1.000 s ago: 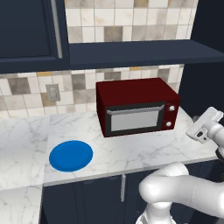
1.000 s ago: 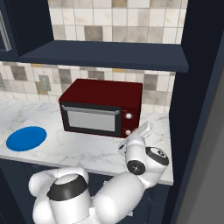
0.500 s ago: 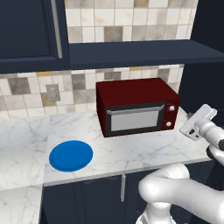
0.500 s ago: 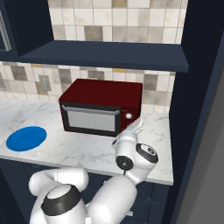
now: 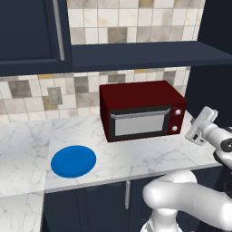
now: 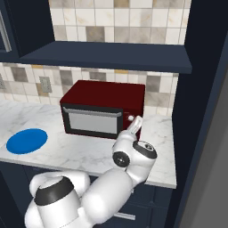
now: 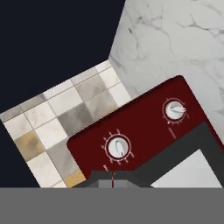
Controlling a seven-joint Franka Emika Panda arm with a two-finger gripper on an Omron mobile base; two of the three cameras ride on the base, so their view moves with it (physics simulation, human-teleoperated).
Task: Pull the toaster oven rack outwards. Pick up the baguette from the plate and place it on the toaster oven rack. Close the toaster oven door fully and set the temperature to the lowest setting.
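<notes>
The dark red toaster oven (image 5: pixel 142 97) stands on the marble counter with its toaster oven door (image 5: pixel 138 125) shut. The rack is hidden behind that door. Left of the oven lies the blue plate (image 5: pixel 73 161), bare; the baguette is out of view. My gripper (image 5: pixel 195 127) hovers just right of the oven's knob panel, fingers shut on nothing. In the hand view the gripper (image 7: pixel 112 178) faces the red panel, with one pale knob (image 7: pixel 118 147) right above its tips and the other knob (image 7: pixel 175 109) further off. From the right base camera the gripper (image 6: pixel 135 124) sits close to the panel.
A dark tall cabinet wall (image 6: pixel 200 111) closes in the counter right of the oven. A dark shelf (image 5: pixel 136 54) hangs above it. The tiled backsplash (image 5: pixel 54 90) runs behind, and bare marble counter (image 5: pixel 136 154) lies in front of the oven.
My hand has moved left, nearer the oven's knob panel. Its fingers stayed shut. Oven and plate have not moved.
</notes>
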